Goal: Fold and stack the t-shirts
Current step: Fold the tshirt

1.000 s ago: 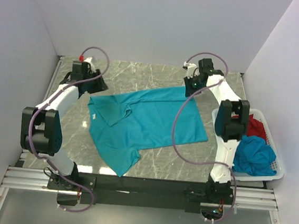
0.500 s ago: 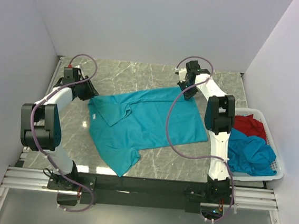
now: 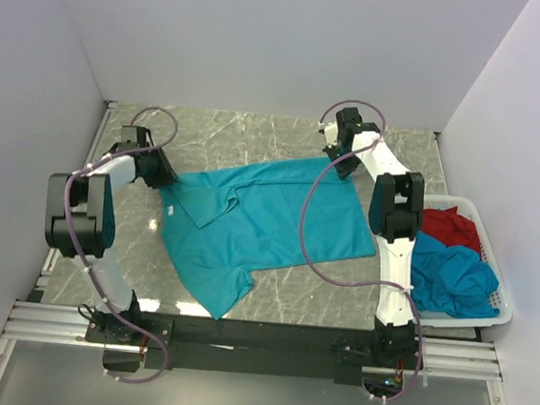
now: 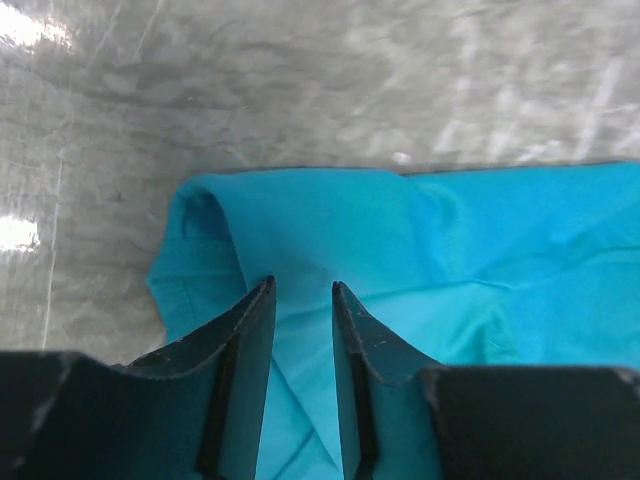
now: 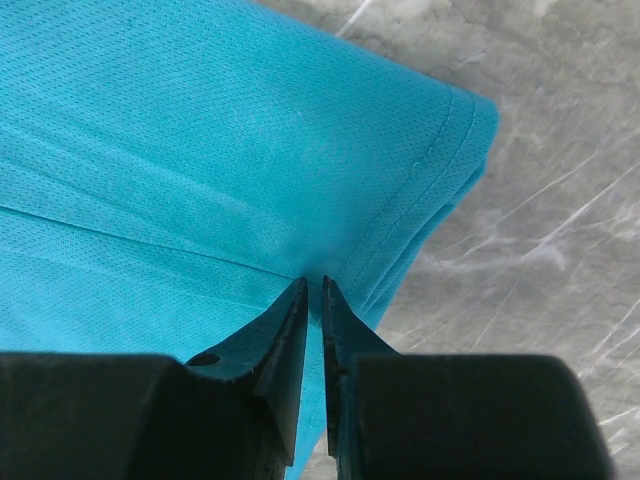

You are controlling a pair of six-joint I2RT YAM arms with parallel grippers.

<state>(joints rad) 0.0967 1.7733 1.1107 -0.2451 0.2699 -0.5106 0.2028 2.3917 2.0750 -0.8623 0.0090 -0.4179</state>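
Observation:
A teal t-shirt [image 3: 268,223] lies spread on the marble table, its collar to the left. My left gripper [image 3: 164,177] is low over the shirt's far-left corner. In the left wrist view its jaws [image 4: 300,285] stand a little apart, straddling the teal t-shirt [image 4: 420,250] near a rounded corner. My right gripper [image 3: 344,166] is at the far-right corner. Seen from the right wrist, it [image 5: 310,282] is shut and resting on the teal t-shirt [image 5: 200,150], just inside the stitched hem. A red t-shirt [image 3: 451,226] and a blue t-shirt [image 3: 452,276] lie bunched in the basket.
A white slatted basket [image 3: 490,318] stands at the table's right edge beside the right arm. Grey walls close in the table at the back and both sides. The arms' black base rail runs along the near edge.
My left gripper has come in from the far left onto the shirt's corner, and its jaws have narrowed. The right gripper has come down slightly at its corner.

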